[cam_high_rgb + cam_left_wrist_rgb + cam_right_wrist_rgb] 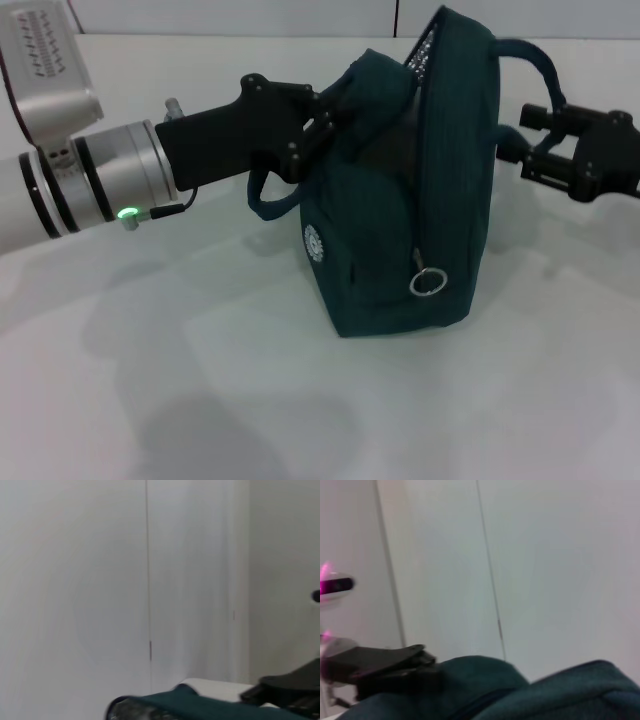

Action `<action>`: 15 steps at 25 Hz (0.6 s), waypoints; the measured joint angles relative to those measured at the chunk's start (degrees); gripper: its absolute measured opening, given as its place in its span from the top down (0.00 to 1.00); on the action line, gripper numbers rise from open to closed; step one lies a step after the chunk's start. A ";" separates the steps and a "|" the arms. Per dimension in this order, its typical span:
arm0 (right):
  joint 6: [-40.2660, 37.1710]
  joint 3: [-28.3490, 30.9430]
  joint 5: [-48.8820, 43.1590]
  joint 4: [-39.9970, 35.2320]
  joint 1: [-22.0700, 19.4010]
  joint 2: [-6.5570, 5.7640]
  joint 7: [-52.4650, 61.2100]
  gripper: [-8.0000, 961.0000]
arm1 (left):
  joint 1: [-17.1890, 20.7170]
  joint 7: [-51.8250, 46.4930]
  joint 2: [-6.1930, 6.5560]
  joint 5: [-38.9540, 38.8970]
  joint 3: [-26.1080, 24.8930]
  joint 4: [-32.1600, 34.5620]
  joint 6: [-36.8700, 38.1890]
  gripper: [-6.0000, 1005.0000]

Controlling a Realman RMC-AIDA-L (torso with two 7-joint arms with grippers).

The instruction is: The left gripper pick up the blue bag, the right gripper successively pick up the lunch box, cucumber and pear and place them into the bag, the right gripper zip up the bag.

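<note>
Standing upright on the white table (pixel 150 400), the blue bag (pixel 400 250) is looking unzipped: the silver ring pull (pixel 427 282) is hanging low on the bag's near face, with the opening gaping from the top down towards it. Lunch box, cucumber and pear are not showing anywhere, so presumably they are sitting inside.

The left gripper (pixel 322 125) is coming in from the bag's left and pinching the fabric at its upper left edge, fingers clamped narrow on the cloth. If that pinch is slipping, the bag is going to slump or tip, since it is standing tall on a narrow base.

The right gripper (pixel 520 135) is hovering just off the bag's upper right, by the handle loop (pixel 535 65); its claw is part open. Risk: reaching for the pull from there, it is likely snagging the handle or shoving the bag over toward the left arm.
</note>
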 joint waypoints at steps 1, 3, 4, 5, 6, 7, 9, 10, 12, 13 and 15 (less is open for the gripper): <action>0.79 -0.07 0.19 0.01 0.32 0.04 -0.16 0.42 | 0.00 0.25 0.00 0.00 0.00 -0.11 0.23 0.94; 2.72 -0.06 0.72 0.03 1.04 0.17 -0.69 0.42 | 0.03 1.02 -0.01 0.00 0.15 -0.39 0.84 0.94; 3.58 -0.06 1.23 0.04 1.44 0.19 -1.07 0.42 | 0.09 1.62 -0.01 0.00 0.31 -0.41 1.30 0.94; 4.59 -0.11 1.90 0.07 1.98 0.20 -1.55 0.42 | 0.21 2.32 -0.02 -0.01 0.44 -0.43 1.91 0.94; 5.26 -0.18 2.39 0.09 2.40 0.20 -1.90 0.42 | 0.33 2.90 -0.04 -0.01 0.53 -0.46 2.47 0.94; 5.82 -0.23 2.57 0.14 3.17 0.17 -2.21 0.42 | 0.42 3.41 -0.09 -0.14 0.54 -0.56 2.88 0.94; 5.93 -0.26 2.60 0.19 3.84 0.12 -2.31 0.42 | 0.54 4.00 -0.14 -1.23 0.54 -1.07 3.21 0.94; 5.57 -0.27 2.62 0.20 4.04 0.11 -2.32 0.42 | 0.57 4.15 -0.15 -2.24 0.54 -1.60 3.21 0.94; 4.46 -0.28 2.67 0.04 3.74 0.18 -2.33 0.42 | 0.56 4.39 -0.12 -3.75 0.52 -2.34 3.07 0.94; 3.74 -0.27 2.70 -0.09 3.41 0.19 -2.33 0.42 | 0.56 4.61 -0.10 -4.17 0.46 -2.63 3.02 0.94; 2.37 -0.27 2.73 -0.30 2.63 0.11 -2.29 0.42 | 0.55 5.19 -0.07 -4.42 0.33 -2.94 2.98 0.94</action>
